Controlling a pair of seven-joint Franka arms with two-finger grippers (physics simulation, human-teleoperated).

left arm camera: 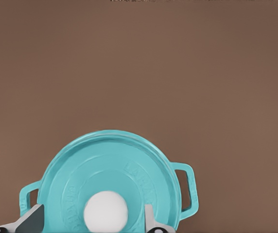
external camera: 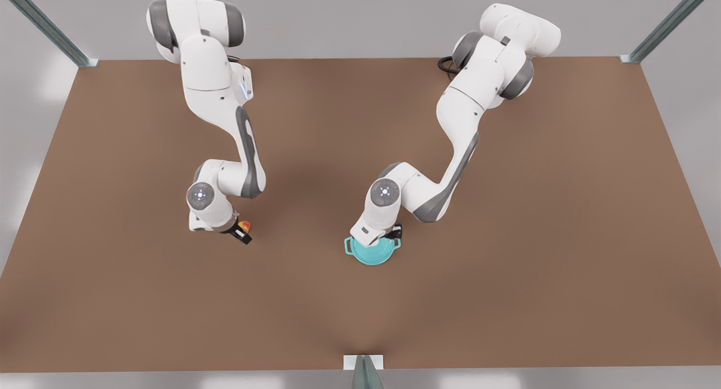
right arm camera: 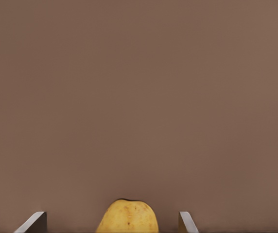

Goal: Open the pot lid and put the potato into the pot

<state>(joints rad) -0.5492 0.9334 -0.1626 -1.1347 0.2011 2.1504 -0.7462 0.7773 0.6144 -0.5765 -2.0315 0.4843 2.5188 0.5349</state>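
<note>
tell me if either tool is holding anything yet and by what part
Nothing is held. The left tool is open astride the lid knob; the right tool is open around the potato, fingers apart from it.

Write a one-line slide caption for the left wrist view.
Left gripper open astride the white knob of the pot lid, still seated on the teal pot.

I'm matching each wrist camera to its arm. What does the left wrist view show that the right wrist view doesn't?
Left wrist view alone: the pot lid with its white knob, seated on the pot, whose loop handles stick out at either side. The left gripper has its fingers apart on either side of the knob, not touching it.

Right wrist view alone: the potato, lying between the spread fingers of the right gripper, with gaps on both sides.

Both: the brown table and an open gripper straddling its target.
</note>
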